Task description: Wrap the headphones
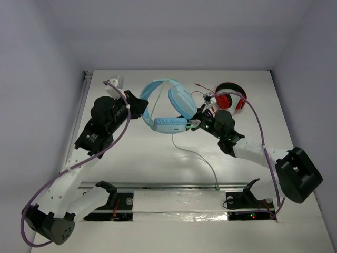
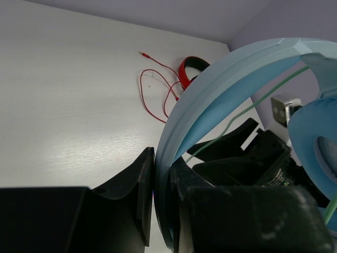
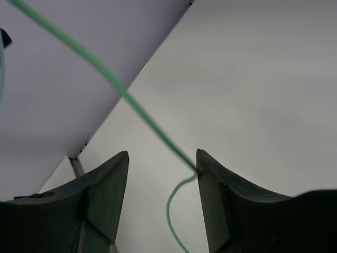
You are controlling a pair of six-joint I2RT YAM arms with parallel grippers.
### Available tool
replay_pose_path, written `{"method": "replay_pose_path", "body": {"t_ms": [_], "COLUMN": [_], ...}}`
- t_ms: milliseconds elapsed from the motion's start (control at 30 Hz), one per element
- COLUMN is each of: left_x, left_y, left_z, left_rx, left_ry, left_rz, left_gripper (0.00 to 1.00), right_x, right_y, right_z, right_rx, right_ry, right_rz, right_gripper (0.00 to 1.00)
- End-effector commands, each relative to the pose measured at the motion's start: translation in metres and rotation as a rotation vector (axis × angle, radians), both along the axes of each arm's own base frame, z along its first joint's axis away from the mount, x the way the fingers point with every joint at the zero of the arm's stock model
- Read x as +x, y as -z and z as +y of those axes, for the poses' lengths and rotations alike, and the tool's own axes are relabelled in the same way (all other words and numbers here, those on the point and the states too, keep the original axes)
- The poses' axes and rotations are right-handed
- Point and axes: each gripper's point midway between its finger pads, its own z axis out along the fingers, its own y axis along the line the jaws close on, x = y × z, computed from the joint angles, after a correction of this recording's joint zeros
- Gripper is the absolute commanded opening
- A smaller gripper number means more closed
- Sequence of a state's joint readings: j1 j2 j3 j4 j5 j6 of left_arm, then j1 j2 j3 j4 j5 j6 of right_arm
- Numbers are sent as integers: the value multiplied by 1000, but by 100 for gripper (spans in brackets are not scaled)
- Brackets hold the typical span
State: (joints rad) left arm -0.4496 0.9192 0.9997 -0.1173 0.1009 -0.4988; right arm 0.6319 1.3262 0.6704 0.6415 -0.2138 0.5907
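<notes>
Notes light blue over-ear headphones (image 1: 181, 103) aloft near far edge of bench, headband (image 2: 210, 89) pinched by left gripper (image 2: 163, 163), right gripper (image 3: 162, 158) spread beside thin pale green cable (image 3: 126, 95); recommends closing on cable, then winding it taut.

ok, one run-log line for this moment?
left gripper shut on headphones | right gripper open, cable passing between jaws | red headphones on table
</notes>
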Motion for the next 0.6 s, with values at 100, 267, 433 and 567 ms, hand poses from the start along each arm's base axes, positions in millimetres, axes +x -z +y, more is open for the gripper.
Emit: {"method": "replay_pose_path", "body": {"t_ms": [100,267,433,567], "left_x": [-1,0,6,9], "left_y": [-77,-85,-87,-91], "left_z": [-4,-2,1,1], "left_rx": [-116,-117,-115,-139], "left_ry": [19,7,-20,-36], "left_rz": [-160,-171,-175,-184], "left_gripper": [0,0,0,0], "right_x": [-3,0,-1,-6], "right_y": [-3,22,47,64], "right_z": [11,20,16,12], "right_rx": [63,56,20,9], "right_ry": [-89,-120,-100,-73], "right_rz": [-93,-35,47,107], "right_gripper": [69,70,69,59]}}
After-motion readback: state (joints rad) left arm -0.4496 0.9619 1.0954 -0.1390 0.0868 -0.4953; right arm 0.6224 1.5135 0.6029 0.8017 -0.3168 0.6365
